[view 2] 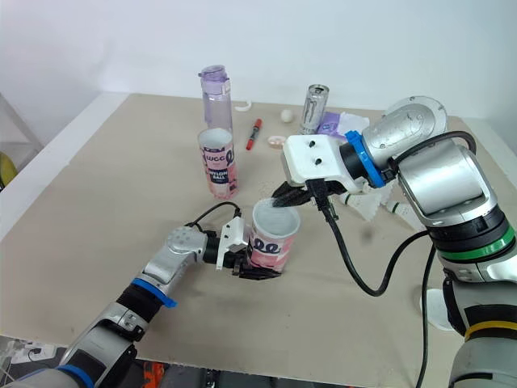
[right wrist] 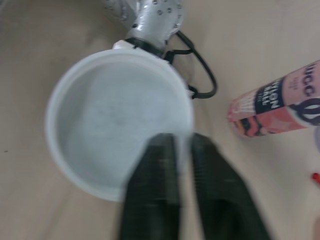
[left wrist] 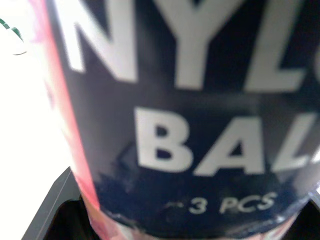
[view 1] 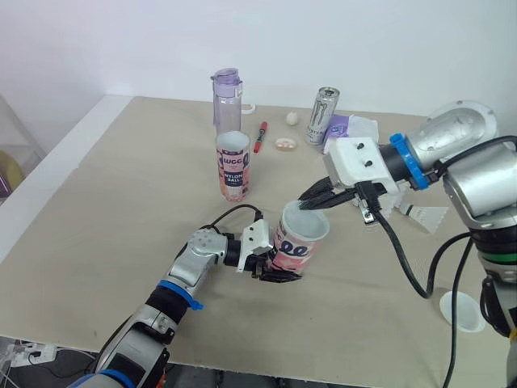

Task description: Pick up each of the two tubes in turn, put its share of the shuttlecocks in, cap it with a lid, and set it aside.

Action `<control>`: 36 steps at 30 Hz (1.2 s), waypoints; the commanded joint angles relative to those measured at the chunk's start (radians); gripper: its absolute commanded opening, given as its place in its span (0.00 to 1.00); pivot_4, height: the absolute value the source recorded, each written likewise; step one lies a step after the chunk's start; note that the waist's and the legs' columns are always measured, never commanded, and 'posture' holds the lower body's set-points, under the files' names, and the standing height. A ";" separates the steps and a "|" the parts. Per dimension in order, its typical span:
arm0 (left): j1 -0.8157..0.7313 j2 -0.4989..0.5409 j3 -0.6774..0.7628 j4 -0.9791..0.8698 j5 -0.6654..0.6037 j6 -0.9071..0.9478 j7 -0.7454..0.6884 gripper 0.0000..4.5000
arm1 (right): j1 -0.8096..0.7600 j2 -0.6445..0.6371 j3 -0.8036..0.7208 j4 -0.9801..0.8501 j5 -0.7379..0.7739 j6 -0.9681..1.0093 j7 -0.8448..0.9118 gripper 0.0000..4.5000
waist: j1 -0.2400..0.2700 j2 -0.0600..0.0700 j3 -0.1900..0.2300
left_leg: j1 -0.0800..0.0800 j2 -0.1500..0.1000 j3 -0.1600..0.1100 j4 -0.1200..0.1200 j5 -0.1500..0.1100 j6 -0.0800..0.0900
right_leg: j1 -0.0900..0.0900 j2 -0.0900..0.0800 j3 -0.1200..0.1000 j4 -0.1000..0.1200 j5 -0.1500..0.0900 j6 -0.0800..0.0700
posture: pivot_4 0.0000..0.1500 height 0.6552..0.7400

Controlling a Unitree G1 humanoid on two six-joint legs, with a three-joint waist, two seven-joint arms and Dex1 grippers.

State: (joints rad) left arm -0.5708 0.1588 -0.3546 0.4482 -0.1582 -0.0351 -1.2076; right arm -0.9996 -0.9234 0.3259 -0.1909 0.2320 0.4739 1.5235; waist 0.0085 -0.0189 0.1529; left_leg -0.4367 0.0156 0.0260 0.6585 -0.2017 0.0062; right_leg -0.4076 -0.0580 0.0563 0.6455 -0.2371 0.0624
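Tube [view 1: 294,243] held, lid [right wrist: 107,127] pinched; second tube [view 1: 233,166], bottle [view 1: 227,102] behind.

The near tube [view 1: 292,246] is pink with dark blue loops and a navy panel lettered in white; its lid [right wrist: 115,120] is milky white. The far tube [view 1: 233,166] wears the same colours. Lilac water bottle [view 1: 227,101], red pen [view 1: 260,136], silver-and-black can [view 1: 323,115], tan table [view 1: 121,202].

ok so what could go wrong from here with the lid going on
The right gripper pinches the lid by one edge only, so it may seat crooked on the tube. The left gripper grips the tube low and tilted, so pressing down could lever it loose.
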 commanded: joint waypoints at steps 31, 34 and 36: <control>0.019 0.004 -0.007 0.021 0.022 0.056 0.013 0.68 | 0.229 0.040 -0.168 -0.210 0.307 0.421 -0.334 0.01 | -0.001 -0.001 0.000 | 0.000 0.003 0.000 0.000 0.000 0.000 | 0.000 0.001 0.000 0.000 0.001 -0.001 | 1.00 1.00; 0.021 0.003 -0.006 0.019 0.022 0.058 0.015 0.68 | 0.240 0.021 -0.100 -0.200 0.251 0.411 -0.338 0.01 | -0.002 -0.002 -0.001 | 0.001 0.003 0.000 0.000 0.000 0.000 | 0.001 0.002 0.000 0.000 0.001 -0.001 | 1.00 1.00; 0.021 0.003 -0.004 0.019 0.022 0.058 0.016 0.68 | 0.244 0.013 -0.073 -0.192 0.230 0.417 -0.343 0.01 | -0.002 -0.002 -0.002 | 0.001 0.003 0.000 0.000 0.000 0.000 | 0.001 0.003 0.000 0.000 0.001 -0.001 | 1.00 1.00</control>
State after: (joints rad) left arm -0.5666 0.1557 -0.3378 0.4415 -0.1642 -0.0013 -1.2003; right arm -0.7736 -0.8921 0.1913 -0.3870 0.5028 0.8714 1.1906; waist 0.0064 -0.0212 0.1508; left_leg -0.4334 0.0198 0.0256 0.6586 -0.2016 0.0064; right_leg -0.4056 -0.0548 0.0564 0.6454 -0.2366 0.0615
